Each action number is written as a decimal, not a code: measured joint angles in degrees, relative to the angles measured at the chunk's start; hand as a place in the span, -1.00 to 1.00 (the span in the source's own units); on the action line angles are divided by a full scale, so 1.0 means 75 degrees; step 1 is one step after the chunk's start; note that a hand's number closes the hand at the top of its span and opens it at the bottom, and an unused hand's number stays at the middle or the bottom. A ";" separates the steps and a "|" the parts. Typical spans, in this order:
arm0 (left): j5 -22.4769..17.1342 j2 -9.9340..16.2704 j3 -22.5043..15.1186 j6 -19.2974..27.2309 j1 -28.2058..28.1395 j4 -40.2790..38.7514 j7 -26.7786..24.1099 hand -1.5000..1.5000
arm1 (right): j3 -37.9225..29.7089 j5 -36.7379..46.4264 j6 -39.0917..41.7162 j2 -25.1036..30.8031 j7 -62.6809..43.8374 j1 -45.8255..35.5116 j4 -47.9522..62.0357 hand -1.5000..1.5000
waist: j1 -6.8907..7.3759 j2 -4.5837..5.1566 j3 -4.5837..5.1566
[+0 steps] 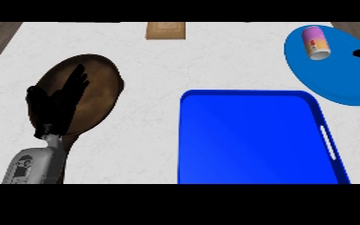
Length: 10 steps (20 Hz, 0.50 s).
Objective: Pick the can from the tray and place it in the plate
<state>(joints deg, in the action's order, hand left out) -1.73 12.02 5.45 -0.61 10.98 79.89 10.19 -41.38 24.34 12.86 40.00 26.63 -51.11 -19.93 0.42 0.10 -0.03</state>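
- The blue tray serves as the landmark; it lies on the white surface toward the lower right of the head view, and nothing shows inside it.
- The can is up and to the right of the tray, well apart from it. It lies on its side on the blue plate, its white end pointing down toward the tray.
- The blue plate sits just beyond the tray's far right corner, and the view's right edge cuts it off.
- A small dark shape shows at the right edge over the plate, right of the can; I cannot tell what it is.
- Left of the tray, with bare surface between them, lies a round brown frying pan with a handle reaching toward the lower edge.
- The left robot hand hangs over that pan, left of the tray. Its fingers are straight and spread, pointing up and away, and it holds nothing.
- Its grey forearm comes in from the lower left corner.
- Far above the tray, at the surface's back edge, sits a small tan rectangular block.
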 measured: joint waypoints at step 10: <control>0.0037 -0.0017 -0.0031 -0.0132 -0.0183 0.0207 -0.0043 0.00 | -0.0209 -0.0727 0.1338 0.0735 0.0408 0.0575 0.0456 -1.00 | 0.0088 0.0039 -0.0008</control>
<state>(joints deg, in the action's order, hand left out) -1.46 11.89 5.21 -1.60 9.61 81.44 9.87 -42.94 18.89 22.90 45.51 29.68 -46.79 -16.51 1.08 0.39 -0.10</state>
